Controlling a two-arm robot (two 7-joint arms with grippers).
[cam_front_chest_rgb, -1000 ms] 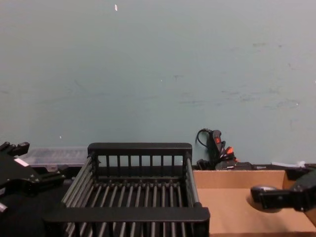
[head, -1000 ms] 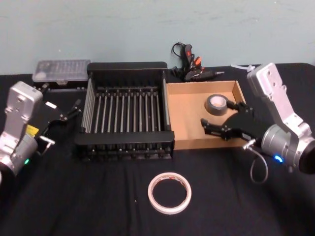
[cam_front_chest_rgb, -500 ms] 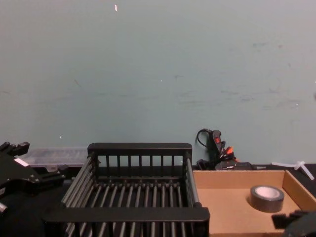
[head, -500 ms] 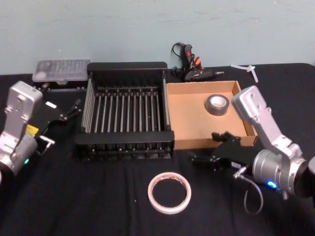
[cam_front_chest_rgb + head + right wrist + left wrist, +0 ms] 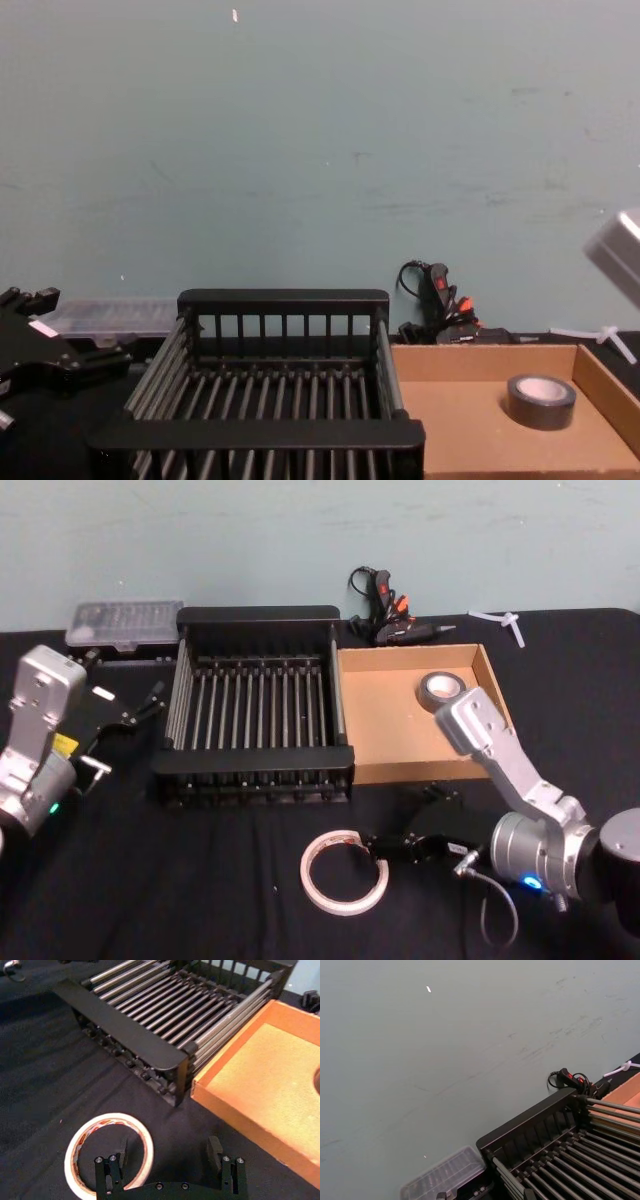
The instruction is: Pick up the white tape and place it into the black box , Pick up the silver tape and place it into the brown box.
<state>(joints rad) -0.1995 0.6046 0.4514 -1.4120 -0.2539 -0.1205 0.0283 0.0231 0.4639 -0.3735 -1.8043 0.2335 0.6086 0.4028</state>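
black cloth covers the table (image 5: 150,880). far left, the left gripper (image 5: 140,712) sits parked beside the crate; its jaws are open. behind it a clear case (image 5: 125,623) lies by the wall. next comes the black box (image 5: 260,770), slatted, nothing in it. in front of it, apart from it on the cloth, lies the white tape (image 5: 345,871), flat, hole up. right of the crate, touching it, is the brown box (image 5: 385,735) w/ the silver tape (image 5: 441,691) lying flat in its far right corner, so that half looks done. a glue gun (image 5: 392,620) lies behind the boxes.

right gripper (image 5: 388,842) is low over the cloth at the ring's right edge. in the right wrist view its fingers (image 5: 121,1150) are spread wide, one tip over the ring's near rim, the other off to the side over bare cloth.

step in hand, i'd say: lining up on the white tape. next move prob needs one finger dropped into the hole & the other outside the band, then a pinch on the thin wall, lift, carry left-back over the crate. ring is thin & flat, so a shallow grip may slip.
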